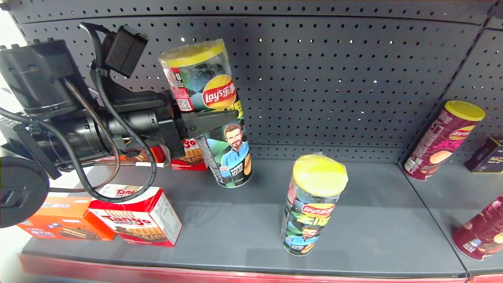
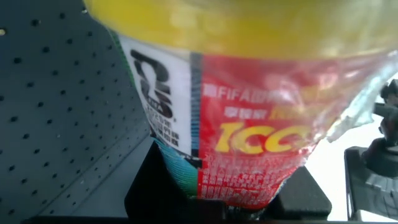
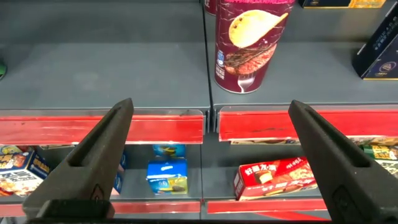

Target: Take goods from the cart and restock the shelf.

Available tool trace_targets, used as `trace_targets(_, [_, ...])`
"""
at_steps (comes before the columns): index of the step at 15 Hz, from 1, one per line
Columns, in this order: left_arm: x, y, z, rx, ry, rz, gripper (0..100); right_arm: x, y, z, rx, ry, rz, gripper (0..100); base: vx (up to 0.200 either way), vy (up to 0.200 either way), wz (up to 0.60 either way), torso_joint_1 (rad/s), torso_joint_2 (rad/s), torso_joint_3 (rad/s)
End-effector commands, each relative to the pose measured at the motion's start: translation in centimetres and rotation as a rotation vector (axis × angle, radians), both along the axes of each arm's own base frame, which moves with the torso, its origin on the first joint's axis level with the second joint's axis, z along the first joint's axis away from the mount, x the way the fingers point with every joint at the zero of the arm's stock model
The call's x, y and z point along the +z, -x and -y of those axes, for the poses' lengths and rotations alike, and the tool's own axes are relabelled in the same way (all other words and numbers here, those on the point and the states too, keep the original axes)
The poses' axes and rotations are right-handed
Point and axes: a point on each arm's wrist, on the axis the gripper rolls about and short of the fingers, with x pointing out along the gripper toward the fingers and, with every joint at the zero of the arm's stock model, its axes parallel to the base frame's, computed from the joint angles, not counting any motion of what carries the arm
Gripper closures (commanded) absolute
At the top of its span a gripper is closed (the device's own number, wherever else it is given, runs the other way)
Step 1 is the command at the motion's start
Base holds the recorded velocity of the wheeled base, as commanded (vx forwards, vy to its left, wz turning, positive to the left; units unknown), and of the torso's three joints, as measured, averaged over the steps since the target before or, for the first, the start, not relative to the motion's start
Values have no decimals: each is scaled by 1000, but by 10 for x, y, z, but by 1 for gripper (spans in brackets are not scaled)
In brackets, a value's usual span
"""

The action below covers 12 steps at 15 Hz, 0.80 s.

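l gripper (image 1: pixel 210 119) is pinching the tilted chip can (image 1: pixel 204 82) mid-body, its base well above the shelf (image 1: pixel 373 220), near the back panel. r gripper (image 3: pixel 211 107) is hanging spread wide, empty. risk: releasing while it's leaning, prob toppling it toward the standing can (image 1: pixel 312 204).

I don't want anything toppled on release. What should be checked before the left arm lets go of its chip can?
1. Left gripper, jaws shut on the held can: ok.
2. Held can's base resting on the shelf: no, well above it.
3. Held can upright: cannot tell, the view slants it.
4. Apart from the standing can: ok.
5. Right gripper open, holding nothing: ok.
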Motion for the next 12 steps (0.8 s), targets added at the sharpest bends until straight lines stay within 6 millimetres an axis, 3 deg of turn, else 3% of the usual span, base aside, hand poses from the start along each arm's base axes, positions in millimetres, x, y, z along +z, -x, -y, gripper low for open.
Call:
trace_targets(1, [0,-2,7,-6,-6,-38,100,0,0,0,0,0,-2,0,0,0,0,0,0,0])
trace_targets(8, [-42,-31,42,-37,-156,-35,100,0,0,0,0,0,-2,0,0,0,0,0,0,0])
trace_targets(10, [-45,-49,50,-39,-158,-35,100,0,0,0,0,0,-2,0,0,0,0,0,0,0])
trace_targets(11, [-45,-49,50,-39,-158,-35,100,0,0,0,0,0,-2,0,0,0,0,0,0,0])
trace_targets(12, [-49,-74,60,-36,-151,-22,100,0,0,0,0,0,-1,0,0,0,0,0,0,0])
